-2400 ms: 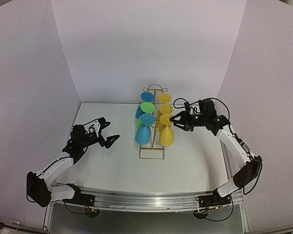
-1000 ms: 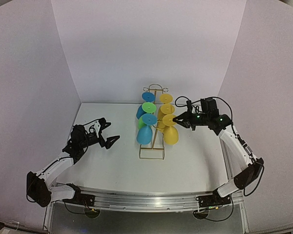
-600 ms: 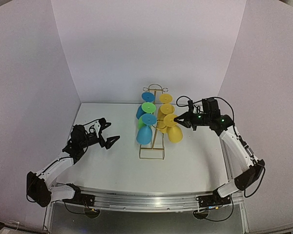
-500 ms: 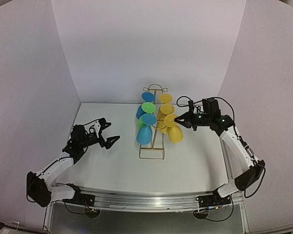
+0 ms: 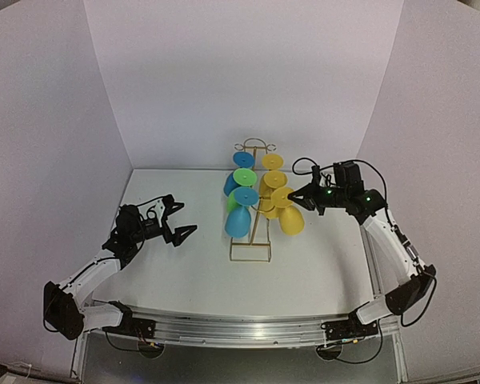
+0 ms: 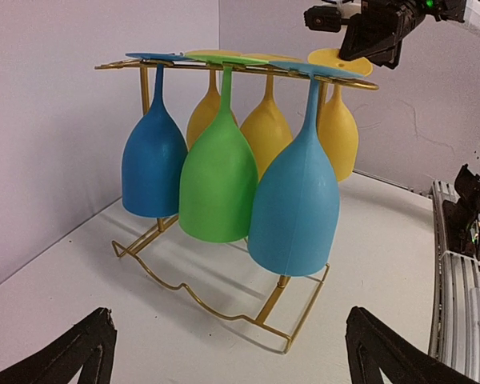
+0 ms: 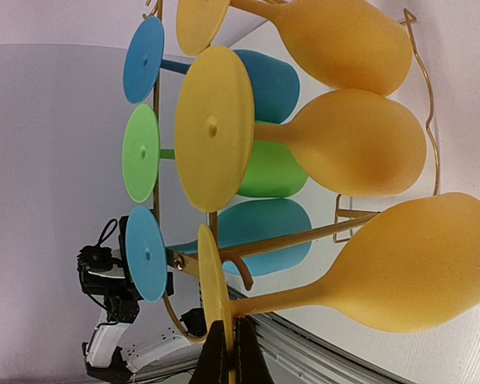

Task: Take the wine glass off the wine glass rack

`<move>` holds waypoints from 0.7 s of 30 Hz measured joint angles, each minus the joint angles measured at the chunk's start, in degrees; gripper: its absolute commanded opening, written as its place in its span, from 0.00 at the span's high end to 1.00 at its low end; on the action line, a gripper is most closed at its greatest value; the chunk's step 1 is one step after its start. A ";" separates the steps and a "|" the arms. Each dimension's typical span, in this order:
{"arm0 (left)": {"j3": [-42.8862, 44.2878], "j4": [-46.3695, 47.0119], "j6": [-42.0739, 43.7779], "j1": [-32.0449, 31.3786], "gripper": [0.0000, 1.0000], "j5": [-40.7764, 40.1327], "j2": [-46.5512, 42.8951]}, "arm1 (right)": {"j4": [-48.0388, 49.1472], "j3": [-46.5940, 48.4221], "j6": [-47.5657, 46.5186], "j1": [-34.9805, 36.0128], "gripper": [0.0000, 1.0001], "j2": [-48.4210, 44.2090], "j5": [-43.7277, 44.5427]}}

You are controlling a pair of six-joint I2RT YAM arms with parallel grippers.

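The right gripper [image 5: 298, 197] is clamped on the rim of the foot disc of a yellow glass [image 5: 292, 221]; in the wrist view its dark fingers [image 7: 218, 357] pinch that thin disc edge-on. The glass hangs bowl-down and tilted, with its bowl swung out to the right of the rack [image 6: 272, 302], at the near end of the right-hand rail. Whether the foot is fully clear of the wire cannot be told. Two more yellow glasses [image 7: 348, 144] hang bowl-down behind it on the same side. Two blue glasses [image 6: 294, 208] and a green one [image 6: 218, 188] hang on the other side. The rack stands mid-table [image 5: 304, 272], toward the back wall. The left gripper [image 5: 180, 220] is spread wide and holds nothing. It sits low over the table, well apart from the rack and facing it.
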 measured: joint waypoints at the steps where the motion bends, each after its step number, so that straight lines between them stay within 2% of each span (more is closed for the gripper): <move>1: 0.00 0.01 -0.24 0.00 0.00 0.27 -0.01 | -0.17 0.00 0.10 -0.04 1.00 -0.25 0.40; 21: 0.00 0.04 -0.97 -0.02 0.00 3.00 -1.31 | -1.28 -1.73 2.48 -2.42 1.00 -5.96 7.61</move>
